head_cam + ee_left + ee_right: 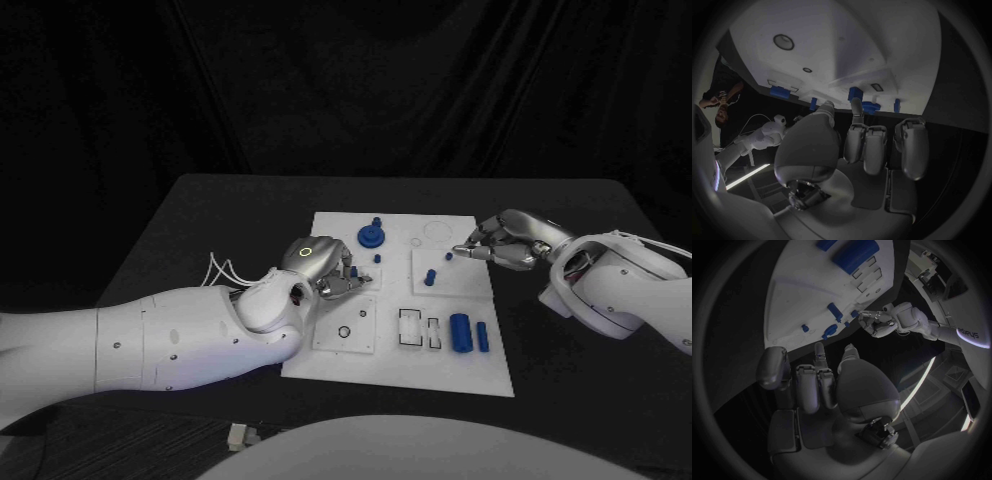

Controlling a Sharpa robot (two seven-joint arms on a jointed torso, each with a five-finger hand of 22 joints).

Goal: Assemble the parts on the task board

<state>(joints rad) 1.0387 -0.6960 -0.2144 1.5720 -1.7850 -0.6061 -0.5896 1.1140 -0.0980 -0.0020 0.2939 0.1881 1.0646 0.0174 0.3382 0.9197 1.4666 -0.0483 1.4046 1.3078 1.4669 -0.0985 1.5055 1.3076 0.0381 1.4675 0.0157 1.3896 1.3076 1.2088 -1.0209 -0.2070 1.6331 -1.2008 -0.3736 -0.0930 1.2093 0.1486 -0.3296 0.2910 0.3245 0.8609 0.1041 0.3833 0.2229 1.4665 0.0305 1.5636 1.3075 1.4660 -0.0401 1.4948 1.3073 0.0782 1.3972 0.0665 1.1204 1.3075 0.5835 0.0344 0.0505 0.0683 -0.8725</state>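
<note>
My right hand (498, 243) has its fingers (473, 249) drawn together over the right side of the task board (418, 372), tips pointing down toward a small blue part (434, 276) standing just below them. Whether they pinch anything I cannot tell; in the right wrist view the fingers look empty, curled short of the board edge.

My left hand (320, 264) sits at the board's left edge with its fingers (856, 107) bunched and curled inward, tips close to a small blue peg (378, 258). I cannot tell if they hold something. I judge this hand is steadying the board or waiting near the pegs.

Further out, a round blue gear-like part (372, 236) stands near the board's far edge, already seated, I think. Two long blue cylinders (462, 332) lie side by side near the near right corner, beside empty rectangular slots (414, 327), probably their destination. The board lies in the middle of the black counter (216, 220).
</note>
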